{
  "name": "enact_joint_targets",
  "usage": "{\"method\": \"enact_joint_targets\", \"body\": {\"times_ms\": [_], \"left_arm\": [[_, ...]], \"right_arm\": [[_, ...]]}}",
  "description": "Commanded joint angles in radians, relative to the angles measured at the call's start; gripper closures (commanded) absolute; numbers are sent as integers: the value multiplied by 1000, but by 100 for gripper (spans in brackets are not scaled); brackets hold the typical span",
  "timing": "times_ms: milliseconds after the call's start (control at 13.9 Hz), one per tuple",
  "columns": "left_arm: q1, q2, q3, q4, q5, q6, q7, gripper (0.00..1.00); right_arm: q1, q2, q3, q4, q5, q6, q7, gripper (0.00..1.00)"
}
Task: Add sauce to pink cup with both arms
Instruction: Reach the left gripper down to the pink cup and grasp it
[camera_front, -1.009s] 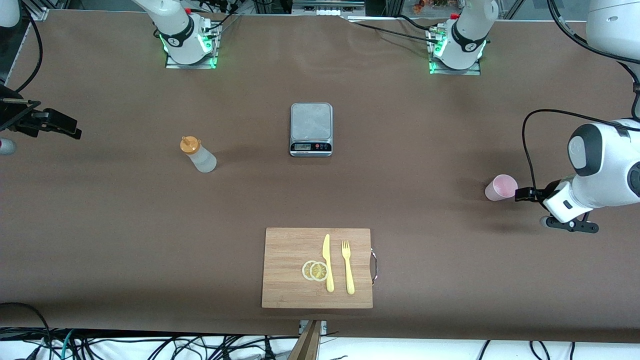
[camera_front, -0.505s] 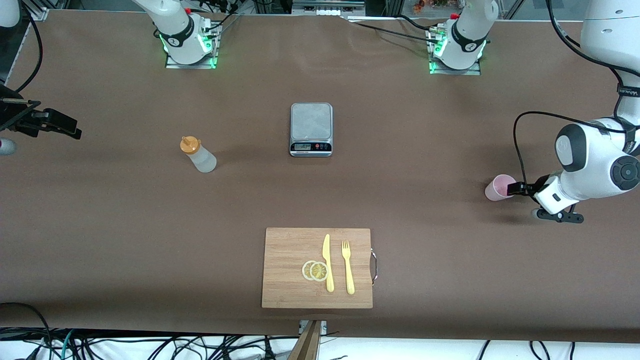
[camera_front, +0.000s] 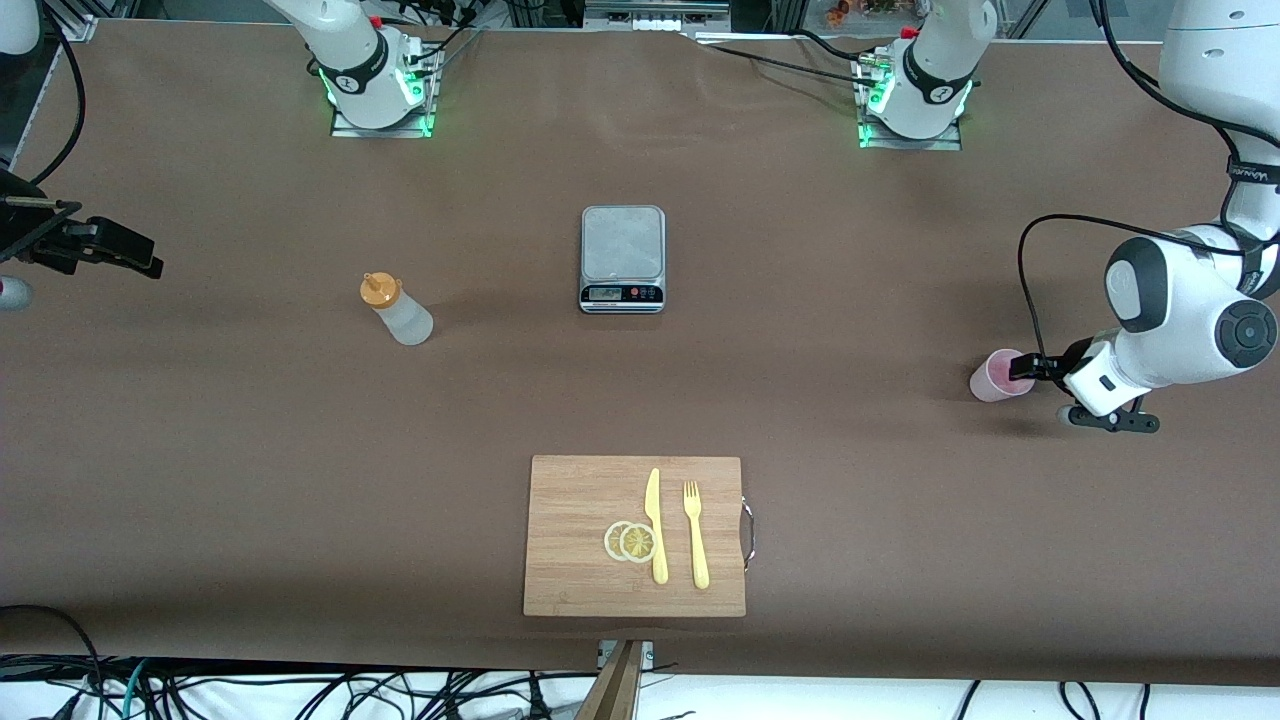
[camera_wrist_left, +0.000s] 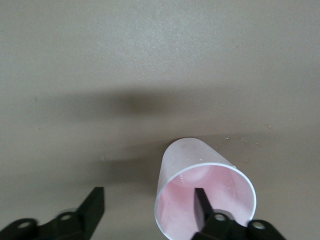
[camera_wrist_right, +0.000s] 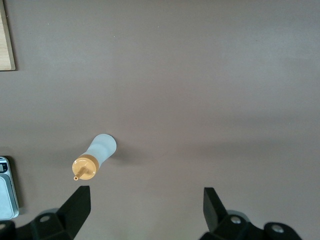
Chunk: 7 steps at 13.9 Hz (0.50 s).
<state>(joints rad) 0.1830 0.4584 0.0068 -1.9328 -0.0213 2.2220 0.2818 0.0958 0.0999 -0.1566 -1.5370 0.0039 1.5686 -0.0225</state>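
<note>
Brown table (camera_front: 850, 300). L gripper (camera_front: 1022, 368) at pink cup (camera_front: 993, 379), mid-right of frame: one finger inside rim, one outside, jaws mostly open, prob. not yet gripping wall. R gripper (camera_wrist_right: 145, 205) wide open, empty, over table near sauce (camera_front: 398, 310), upright.

The front view looks down from high across the table (camera_front: 200, 450), facing both robot bases. The left wrist view looks steeply down, very close over the pink cup (camera_wrist_left: 200, 190). The right wrist view looks down from higher over the sauce (camera_wrist_right: 95, 157). Both appear in the front view.
</note>
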Motion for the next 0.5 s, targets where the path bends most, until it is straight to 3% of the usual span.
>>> {"method": "enact_joint_targets", "body": {"times_ms": [0,72,433], "left_arm": [[-11,-33,13,-34,-26,10,14,91],[-11,-33,15,-32,-26,10,14,100],[-22,-33,12,9,-28,-19,-33,100]], "right_arm": [[-2,0,0,2,-5,4,-14,0],[-2,-2,0,2,-5,4,-14,0],[-2,0,0,2,-5,4,-14,0]]}}
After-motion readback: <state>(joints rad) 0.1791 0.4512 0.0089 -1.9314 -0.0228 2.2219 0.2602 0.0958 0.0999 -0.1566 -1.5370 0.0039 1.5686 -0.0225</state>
